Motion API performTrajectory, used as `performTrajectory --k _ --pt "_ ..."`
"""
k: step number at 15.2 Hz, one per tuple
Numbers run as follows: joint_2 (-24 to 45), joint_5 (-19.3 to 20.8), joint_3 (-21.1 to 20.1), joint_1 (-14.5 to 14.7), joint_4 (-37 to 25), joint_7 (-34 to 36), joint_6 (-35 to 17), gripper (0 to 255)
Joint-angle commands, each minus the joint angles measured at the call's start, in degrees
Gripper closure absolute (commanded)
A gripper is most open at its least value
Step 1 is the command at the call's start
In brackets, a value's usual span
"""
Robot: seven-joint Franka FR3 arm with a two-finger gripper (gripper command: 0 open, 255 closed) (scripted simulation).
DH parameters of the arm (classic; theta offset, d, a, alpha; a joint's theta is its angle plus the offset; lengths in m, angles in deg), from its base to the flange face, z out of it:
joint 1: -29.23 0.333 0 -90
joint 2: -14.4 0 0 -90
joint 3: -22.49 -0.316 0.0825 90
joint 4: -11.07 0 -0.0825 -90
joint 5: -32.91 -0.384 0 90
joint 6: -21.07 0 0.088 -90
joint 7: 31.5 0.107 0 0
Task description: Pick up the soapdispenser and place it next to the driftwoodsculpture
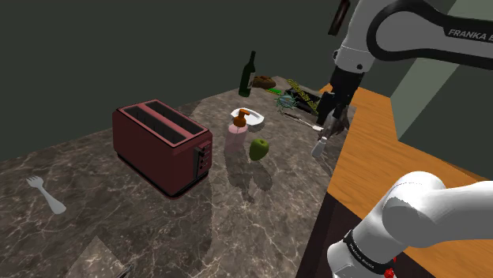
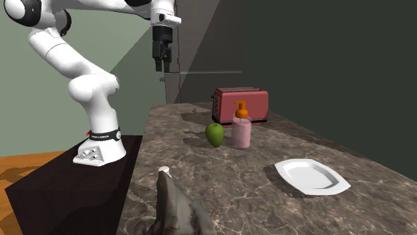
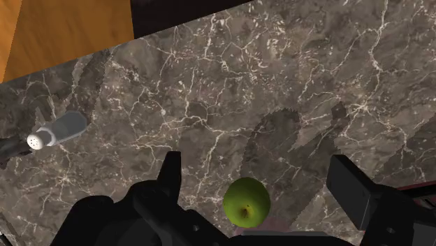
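The soap dispenser (image 1: 236, 136) is a pink bottle with an orange pump, upright on the dark marble counter between the red toaster and a green apple (image 1: 259, 148); the second exterior view has the soap dispenser (image 2: 242, 128) too. The driftwood sculpture (image 2: 177, 210), a grey-brown gnarled piece, lies near that view's bottom edge; in the shoulder view the driftwood sculpture (image 1: 304, 99) is a dark shape behind the hand. My gripper (image 1: 332, 120) hangs open and empty well above the counter's edge, to the dispenser's right in that view. Seen from the wrist, the gripper (image 3: 262, 185) has the apple (image 3: 246, 203) far below it.
A red toaster (image 1: 162, 142), a white plate (image 1: 249, 118), a dark bottle (image 1: 248, 75) and a fork (image 1: 46, 193) share the counter (image 1: 237, 213). A small shaker (image 1: 319, 146) lies near the counter edge below the hand. Wooden floor (image 1: 379, 158) lies beyond the edge.
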Motion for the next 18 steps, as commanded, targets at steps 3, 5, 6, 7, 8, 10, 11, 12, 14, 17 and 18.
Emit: performTrajectory --k 3,5,6,7,8,10,11,12,14,17,18 --pt "4.13 0.11 -0.54 0.19 -0.91 0.53 -3.4 0" --pt "8.37 0.3 -1.09 0.33 -2.14 1.07 -6.58 0" --pt "10.52 0.43 -1.37 0.37 -2.88 1.35 -8.08 0" --pt "12.69 0.58 -1.65 0.41 -3.69 1.63 -9.52 0" --pt "14.87 0.75 -1.93 0.45 -4.58 1.92 -10.89 0" --pt "19.26 1.18 -2.48 0.49 -6.58 2.52 -13.43 0" --pt "21.47 1.43 -2.75 0.51 -7.69 2.84 -14.59 0" --pt "23.68 1.71 -3.03 0.5 -8.88 3.16 -15.68 0" --pt "28.1 2.35 -3.58 0.5 -11.46 3.82 -17.64 0" --pt "34.74 3.51 -4.33 0.55 -15.88 4.87 -20.0 0" --pt "36.96 3.95 -4.55 0.59 -17.5 5.23 -20.64 0"
